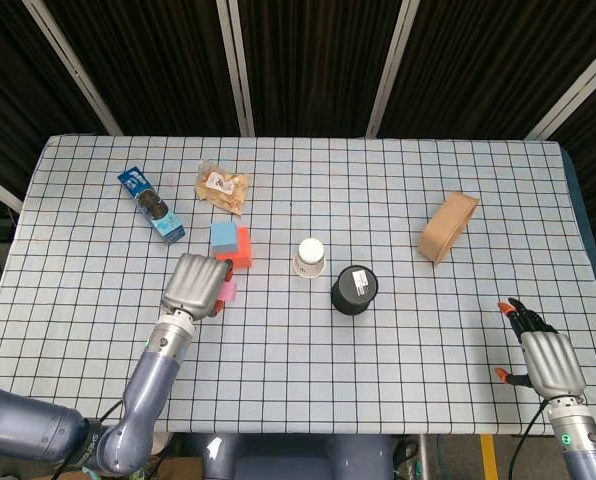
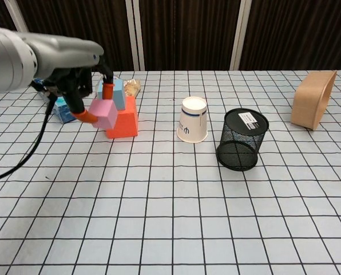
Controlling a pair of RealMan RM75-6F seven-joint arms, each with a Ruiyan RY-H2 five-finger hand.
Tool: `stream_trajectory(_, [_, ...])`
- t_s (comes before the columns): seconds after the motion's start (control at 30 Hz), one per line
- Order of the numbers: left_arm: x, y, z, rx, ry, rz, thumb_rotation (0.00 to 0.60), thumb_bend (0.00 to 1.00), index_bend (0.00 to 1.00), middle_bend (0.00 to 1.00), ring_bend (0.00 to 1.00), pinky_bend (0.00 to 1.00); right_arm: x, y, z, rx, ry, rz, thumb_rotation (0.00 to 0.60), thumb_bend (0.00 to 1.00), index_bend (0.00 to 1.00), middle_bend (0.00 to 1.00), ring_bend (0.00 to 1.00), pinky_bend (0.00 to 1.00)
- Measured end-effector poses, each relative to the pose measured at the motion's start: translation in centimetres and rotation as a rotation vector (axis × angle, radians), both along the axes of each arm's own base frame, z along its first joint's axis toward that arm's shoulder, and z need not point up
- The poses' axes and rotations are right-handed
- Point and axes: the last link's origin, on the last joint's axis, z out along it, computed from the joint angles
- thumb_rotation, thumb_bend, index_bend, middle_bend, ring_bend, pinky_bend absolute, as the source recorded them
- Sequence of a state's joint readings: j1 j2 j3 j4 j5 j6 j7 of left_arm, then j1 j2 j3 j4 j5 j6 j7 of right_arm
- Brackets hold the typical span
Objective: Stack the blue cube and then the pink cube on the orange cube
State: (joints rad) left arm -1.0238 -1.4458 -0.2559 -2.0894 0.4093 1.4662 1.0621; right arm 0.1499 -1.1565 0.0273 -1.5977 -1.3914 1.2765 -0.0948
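From the head camera, the left hand (image 1: 195,285) pinches the pink cube (image 1: 228,291), just short of the blue cube (image 1: 223,236) on the orange cube (image 1: 242,248); the right hand (image 1: 547,359) rests empty, fingers apart. At chest height, the left hand (image 2: 79,71) holds the pink cube (image 2: 104,113) aloft beside the blue cube (image 2: 118,92), which sits atop the orange cube (image 2: 123,122).

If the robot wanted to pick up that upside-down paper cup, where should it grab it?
Probably around the side wall of the cup, from above or its open left. It stands rim-down and narrows upward, so fingers fit best near the top. The mesh pot crowds its right side.
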Motion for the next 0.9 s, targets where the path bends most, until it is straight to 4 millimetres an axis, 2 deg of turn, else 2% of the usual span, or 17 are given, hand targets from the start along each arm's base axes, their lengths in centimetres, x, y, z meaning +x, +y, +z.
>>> stream_trajectory(0.23, [1.4,3.5,1.3,0.094,-0.013,0.061,0.600,0.30,0.46,0.90,0.79,0.84,-0.1,-0.1,-0.4,0.010,0.015,-0.007,0.600,0.10,0.12,0.10,0.17,0.37])
stream_trajectory(0.53, [1.1,7.7,1.1,0.155,-0.023,0.161,0.600,0.30,0.46,0.90,0.79,0.84,-0.3,-0.2,-0.2,0.000,0.019,-0.015,0.600,0.10,0.12,0.10,0.17,0.37])
stream_trajectory(0.9, [0.5,10.1,1.1,0.116,-0.119,0.206,0.600,0.30,0.46,0.90,0.79,0.84,-0.7,-0.5,-0.4,0.003,0.034,-0.034,0.600,0.10,0.12,0.10,0.17,0.37])
